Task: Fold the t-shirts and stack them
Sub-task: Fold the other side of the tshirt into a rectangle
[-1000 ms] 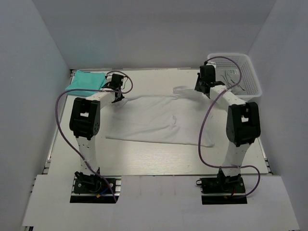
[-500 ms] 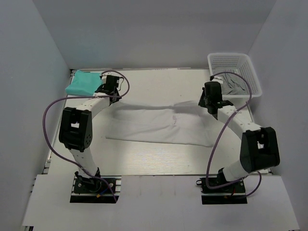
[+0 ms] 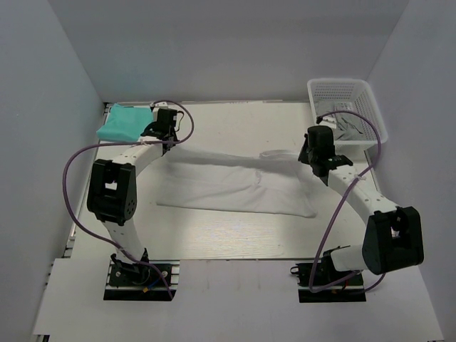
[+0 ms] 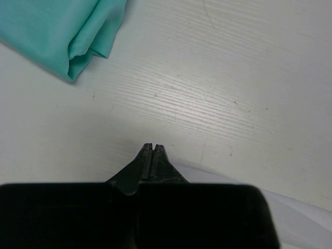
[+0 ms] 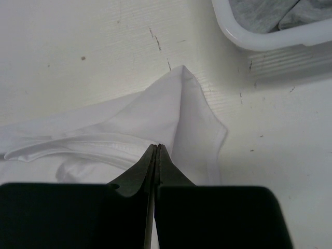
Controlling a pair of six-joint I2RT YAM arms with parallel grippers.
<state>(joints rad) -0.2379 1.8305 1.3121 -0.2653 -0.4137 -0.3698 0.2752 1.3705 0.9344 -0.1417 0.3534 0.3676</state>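
The white t-shirt is spread mid-table, its far edge raised and pinched by the fully closed left gripper and right gripper. If the edge is pulled unevenly, the thin hem could be lost and the fold skewed

High rear overview and two close downward wrist views, table in common.

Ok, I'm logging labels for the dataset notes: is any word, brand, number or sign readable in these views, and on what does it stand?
None: no text can be read in any view.
The white t-shirt, the teal t-shirt and the basket are plain, with no print or tag showing.
The black arm housings show no lettering that can be made out.
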